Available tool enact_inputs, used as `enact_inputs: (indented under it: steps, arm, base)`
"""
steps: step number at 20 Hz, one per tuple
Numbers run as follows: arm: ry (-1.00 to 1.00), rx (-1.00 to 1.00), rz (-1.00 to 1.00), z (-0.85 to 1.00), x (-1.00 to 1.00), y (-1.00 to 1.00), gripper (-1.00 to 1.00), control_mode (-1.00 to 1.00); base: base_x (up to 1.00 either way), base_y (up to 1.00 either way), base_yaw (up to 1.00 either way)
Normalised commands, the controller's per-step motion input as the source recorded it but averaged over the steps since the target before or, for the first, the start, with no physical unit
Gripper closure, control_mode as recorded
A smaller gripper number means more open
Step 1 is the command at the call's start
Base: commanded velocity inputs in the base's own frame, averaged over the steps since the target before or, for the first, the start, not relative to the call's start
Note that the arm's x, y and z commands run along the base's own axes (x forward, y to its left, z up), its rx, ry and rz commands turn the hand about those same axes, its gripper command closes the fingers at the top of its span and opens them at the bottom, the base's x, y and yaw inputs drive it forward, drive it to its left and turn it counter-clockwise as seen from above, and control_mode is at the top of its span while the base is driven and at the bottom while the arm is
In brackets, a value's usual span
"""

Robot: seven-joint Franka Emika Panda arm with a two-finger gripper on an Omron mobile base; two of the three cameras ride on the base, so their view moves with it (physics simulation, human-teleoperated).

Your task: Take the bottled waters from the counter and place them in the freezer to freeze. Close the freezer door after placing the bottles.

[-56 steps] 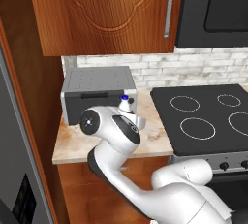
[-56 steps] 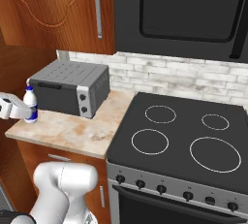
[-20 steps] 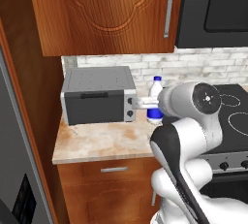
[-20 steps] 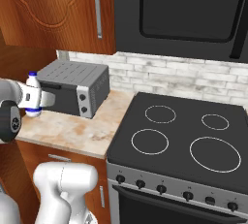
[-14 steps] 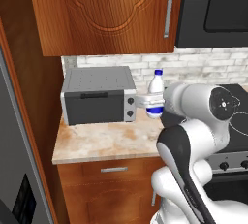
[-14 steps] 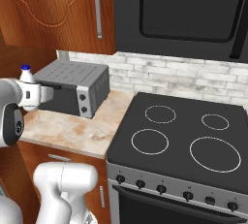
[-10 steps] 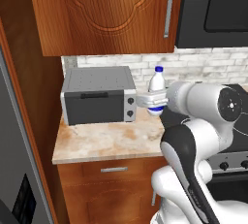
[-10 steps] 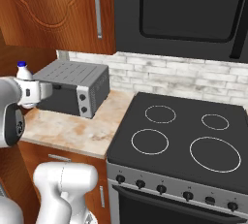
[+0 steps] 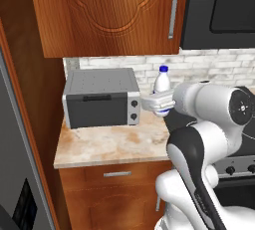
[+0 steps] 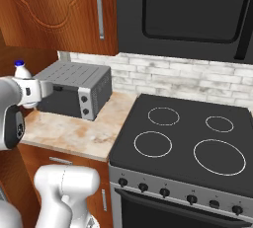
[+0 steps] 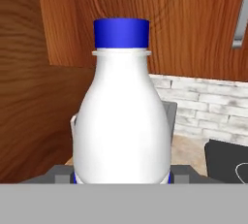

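I've got the tool (image 9: pixel 160 105) clamped on the blue-capped bottle (image 9: pixel 161 82), upright, up off the counter (image 9: pixel 107 144), just right of the toaster oven (image 9: pixel 101 97).

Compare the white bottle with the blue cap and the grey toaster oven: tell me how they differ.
The white plastic bottle with the blue cap is small, rounded and narrow-necked; the grey boxy toaster oven is far larger and square-edged. The bottle is held upright in the air in the gripper; the oven sits on the beige marbled counter. The bottle is glossy white, the oven matt grey with dials. Both stand upright.
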Motion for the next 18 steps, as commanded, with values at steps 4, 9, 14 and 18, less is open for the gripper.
enact_inputs:
  steps: [4, 9, 14, 18]
  arm:
    - [-0.11, 0.05, 0.0, -0.1, -0.07, 0.0, 1.0, -1.0]
    - [-0.04, 0.03, 0.0, -0.04, -0.01, 0.0, 1.0, -1.0]
    - [0.0, 0.01, 0.0, 0.0, 0.0, -0.32, 1.0, -1.0]
    - [0.0, 0.0, -0.02, -0.01, 0.0, -0.38, 1.0, -1.0]
  base:
    - [0.0, 0.0, 0.0]
    - [0.0, 0.0, 0.0]
    - [0.0, 0.0, 0.0]
    - [0.0, 0.0, 0.0]
